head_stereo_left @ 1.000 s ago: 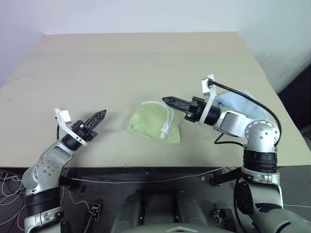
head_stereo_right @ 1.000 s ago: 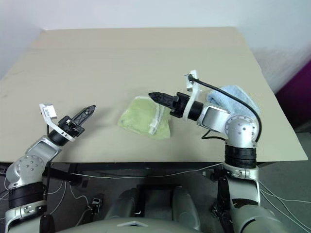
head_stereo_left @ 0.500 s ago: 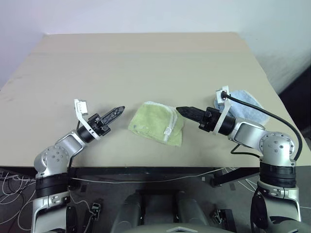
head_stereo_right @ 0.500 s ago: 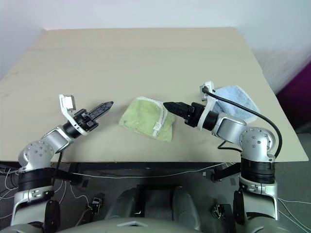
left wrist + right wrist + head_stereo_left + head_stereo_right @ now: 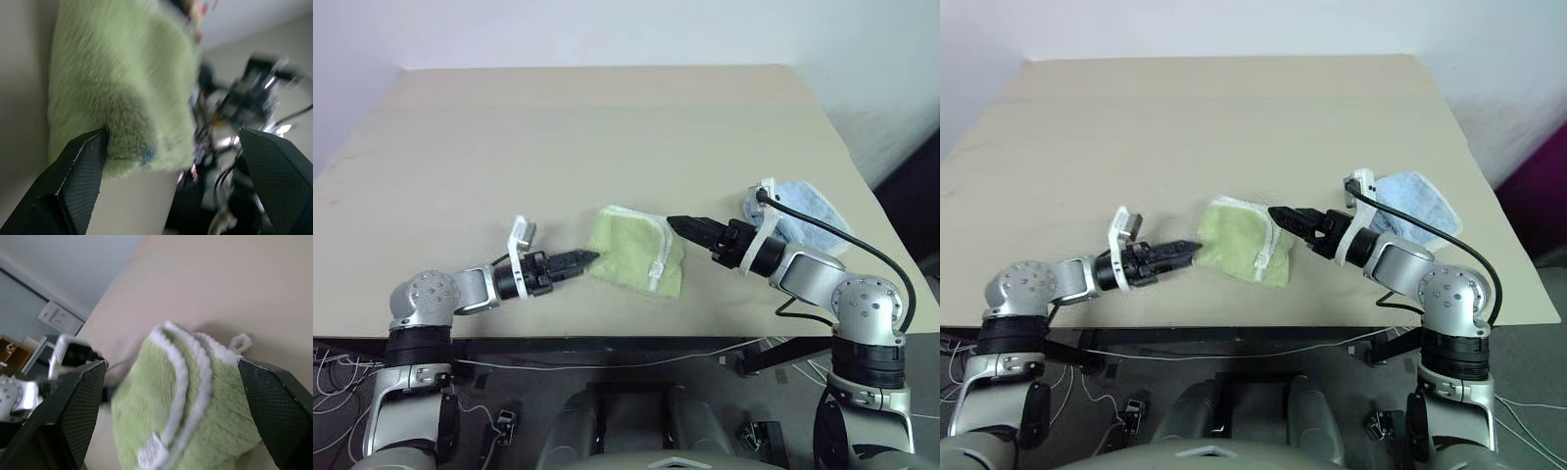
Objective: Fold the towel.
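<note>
towel [image 5: 636,260] folded on table [image 5: 607,127], between wide-apart left pincer [image 5: 588,258] and wide-apart right pincer [image 5: 676,224]

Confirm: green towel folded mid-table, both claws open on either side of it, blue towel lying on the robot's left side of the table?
Not quite. The blue towel lies on the robot's right, behind the right claw, as the left eye view shows. The rest holds: the green towel sits folded mid-table with the left claw and right claw open on either side.
</note>
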You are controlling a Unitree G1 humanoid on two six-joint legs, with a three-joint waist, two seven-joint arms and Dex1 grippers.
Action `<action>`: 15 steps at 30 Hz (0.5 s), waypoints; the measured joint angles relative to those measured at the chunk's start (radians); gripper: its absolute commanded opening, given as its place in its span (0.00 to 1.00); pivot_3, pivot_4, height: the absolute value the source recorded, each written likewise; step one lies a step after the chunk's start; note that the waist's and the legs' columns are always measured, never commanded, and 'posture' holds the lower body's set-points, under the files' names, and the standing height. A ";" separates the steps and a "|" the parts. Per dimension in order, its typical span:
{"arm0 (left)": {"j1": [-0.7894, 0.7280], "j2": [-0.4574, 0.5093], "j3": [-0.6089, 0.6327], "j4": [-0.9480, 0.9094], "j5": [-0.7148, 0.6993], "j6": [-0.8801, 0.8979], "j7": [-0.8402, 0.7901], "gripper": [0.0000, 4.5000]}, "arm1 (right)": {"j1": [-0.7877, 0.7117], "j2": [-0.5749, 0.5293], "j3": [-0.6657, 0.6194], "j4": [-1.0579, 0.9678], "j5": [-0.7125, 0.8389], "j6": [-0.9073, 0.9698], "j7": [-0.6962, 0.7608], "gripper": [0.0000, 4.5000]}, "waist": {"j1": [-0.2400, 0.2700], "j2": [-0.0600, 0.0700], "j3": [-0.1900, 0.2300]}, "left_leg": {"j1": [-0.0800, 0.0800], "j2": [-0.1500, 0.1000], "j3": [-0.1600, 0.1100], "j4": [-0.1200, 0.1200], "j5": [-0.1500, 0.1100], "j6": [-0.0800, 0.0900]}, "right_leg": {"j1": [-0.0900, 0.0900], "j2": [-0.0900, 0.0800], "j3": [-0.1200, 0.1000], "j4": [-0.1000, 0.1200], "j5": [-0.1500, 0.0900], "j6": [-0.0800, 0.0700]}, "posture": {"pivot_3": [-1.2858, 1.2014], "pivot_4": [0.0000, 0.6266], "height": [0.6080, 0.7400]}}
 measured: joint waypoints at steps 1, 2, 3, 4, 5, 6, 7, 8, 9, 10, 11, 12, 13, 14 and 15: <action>-0.001 0.005 -0.009 -0.005 0.010 -0.004 -0.008 1.00 | 0.001 0.000 -0.004 -0.003 0.000 -0.004 -0.003 1.00 | 0.000 0.000 0.000 | 0.000 0.000 0.000 0.000 0.000 0.000 | 0.000 0.000 0.000 0.000 0.000 0.000 | 0.52 0.24 1.00; -0.002 0.007 -0.012 -0.005 0.018 -0.005 -0.018 1.00 | 0.002 0.000 -0.006 -0.005 0.000 -0.007 -0.006 1.00 | 0.000 0.000 0.000 | 0.000 0.000 0.000 0.000 0.000 0.000 | 0.000 0.000 0.000 0.000 0.000 0.000 | 0.52 0.24 1.00; -0.001 0.007 -0.017 -0.005 0.020 -0.007 -0.023 1.00 | 0.005 0.000 -0.009 -0.005 0.000 -0.010 -0.009 1.00 | 0.001 0.000 0.000 | 0.000 0.000 0.000 0.000 0.000 0.000 | 0.000 0.000 0.000 0.000 0.000 0.000 | 0.52 0.24 1.00; -0.001 0.007 -0.019 -0.005 0.024 -0.011 -0.029 1.00 | 0.007 0.000 -0.010 -0.006 0.001 -0.012 -0.012 1.00 | 0.001 0.000 0.000 | 0.000 0.000 0.000 0.000 0.000 0.000 | 0.000 0.000 0.000 0.000 0.000 0.000 | 0.52 0.24 1.00; -0.001 0.007 -0.020 -0.005 0.028 -0.017 -0.035 1.00 | 0.011 0.000 -0.011 -0.007 0.002 -0.012 -0.015 1.00 | 0.002 0.000 0.000 | 0.000 0.000 0.000 0.000 0.000 0.000 | 0.000 0.000 0.000 0.000 0.000 0.000 | 0.52 0.24 1.00; -0.002 0.005 -0.018 -0.003 0.030 -0.021 -0.039 1.00 | 0.017 0.000 -0.011 -0.012 0.003 -0.013 -0.019 1.00 | 0.003 0.000 0.000 | 0.000 0.000 0.000 0.000 0.000 0.000 | 0.000 0.000 0.000 0.000 0.000 0.000 | 0.52 0.24 1.00; -0.002 0.002 -0.011 0.001 0.030 -0.022 -0.040 1.00 | 0.021 0.000 -0.011 -0.014 0.004 -0.013 -0.022 1.00 | 0.004 0.000 0.000 | 0.000 0.000 0.000 0.000 0.000 0.000 | 0.000 0.000 0.000 0.000 0.000 0.000 | 0.52 0.24 1.00; -0.004 -0.002 0.000 0.008 0.028 -0.023 -0.040 1.00 | 0.025 0.001 -0.011 -0.015 0.005 -0.013 -0.026 1.00 | 0.004 0.000 0.000 | 0.000 0.000 0.000 0.000 0.000 0.000 | 0.000 0.000 0.000 0.000 0.000 0.000 | 0.52 0.24 1.00; -0.005 -0.003 0.014 0.012 0.027 -0.025 -0.040 1.00 | 0.029 0.001 -0.011 -0.019 0.005 -0.013 -0.030 1.00 | 0.003 0.000 0.000 | 0.000 0.000 0.000 0.000 0.000 0.000 | 0.000 0.000 0.000 0.000 0.000 0.000 | 0.52 0.24 1.00; -0.006 -0.003 0.029 0.017 0.025 -0.027 -0.039 1.00 | 0.034 0.002 -0.011 -0.024 0.005 -0.013 -0.032 1.00 | 0.003 0.000 0.000 | 0.000 0.000 0.000 0.000 0.000 0.000 | 0.000 0.000 0.000 0.000 0.000 0.000 | 0.52 0.24 1.00; -0.007 -0.003 0.047 0.019 0.023 -0.028 -0.039 1.00 | 0.038 0.002 -0.011 -0.025 0.006 -0.013 -0.035 1.00 | 0.002 0.000 0.000 | 0.000 0.000 0.000 0.000 0.000 0.000 | 0.000 0.000 0.000 0.000 0.000 0.000 | 0.52 0.24 1.00; -0.007 -0.002 0.072 0.019 0.016 -0.032 -0.038 1.00 | 0.042 0.004 -0.011 -0.025 0.006 -0.014 -0.039 1.00 | 0.001 0.000 0.000 | 0.000 0.000 0.000 0.000 0.000 0.000 | 0.000 0.000 0.000 0.000 0.000 0.000 | 0.52 0.24 1.00; -0.008 -0.002 0.092 0.019 0.013 -0.038 -0.038 1.00 | 0.044 0.005 -0.011 -0.026 0.007 -0.014 -0.040 1.00 | 0.000 0.000 0.000 | 0.000 0.000 0.000 0.000 0.000 0.000 | 0.000 0.000 0.000 0.000 0.000 0.000 | 0.52 0.24 1.00; -0.011 -0.001 0.120 0.024 0.001 -0.040 -0.036 1.00 | 0.046 0.006 -0.011 -0.028 0.009 -0.014 -0.043 1.00 | 0.000 0.000 0.000 | 0.000 0.000 0.000 0.000 0.000 0.000 | 0.000 0.000 0.000 0.000 0.000 0.000 | 0.52 0.24 1.00; -0.019 0.000 0.148 0.031 -0.009 -0.041 -0.034 1.00 | 0.047 0.007 -0.011 -0.031 0.012 -0.014 -0.045 1.00 | 0.001 0.000 0.000 | 0.000 0.000 0.000 0.000 0.000 0.000 | 0.000 0.000 0.000 0.000 0.000 0.000 | 0.52 0.24 1.00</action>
